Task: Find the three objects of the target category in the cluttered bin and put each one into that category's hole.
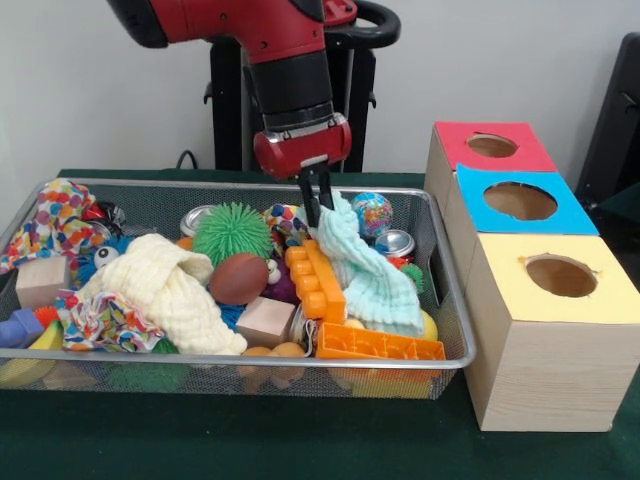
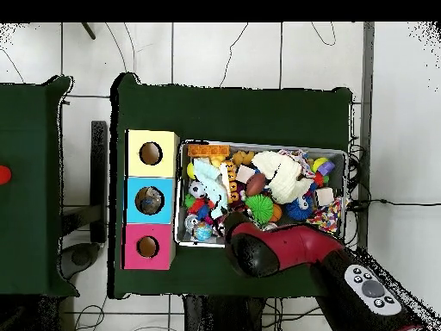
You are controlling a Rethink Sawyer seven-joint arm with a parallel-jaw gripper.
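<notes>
The wire mesh bin [image 1: 250, 365] is packed with toys and cloths. My gripper [image 1: 318, 218] reaches down into its middle back, fingers close together on the top edge of a pale green cloth [image 1: 370, 275], which hangs from them over an orange brick strip [image 1: 318, 280]. No see-through bluish plastic pieces show in the bin. The blue-topped box's hole [image 1: 520, 201] is the middle one to the right of the bin. In the overhead view the arm [image 2: 276, 252] covers the gripper, and something greyish shows inside the blue hole [image 2: 149, 200].
The red-topped box [image 1: 490, 145] and the yellow-topped box [image 1: 560, 275] flank the blue one. In the bin lie a cream cloth [image 1: 170, 290], a green spiky ball [image 1: 232, 232], a brown ball [image 1: 238, 278], metal tins [image 1: 396, 243], a globe ball [image 1: 372, 212], wooden blocks and a flat orange brick [image 1: 380, 345].
</notes>
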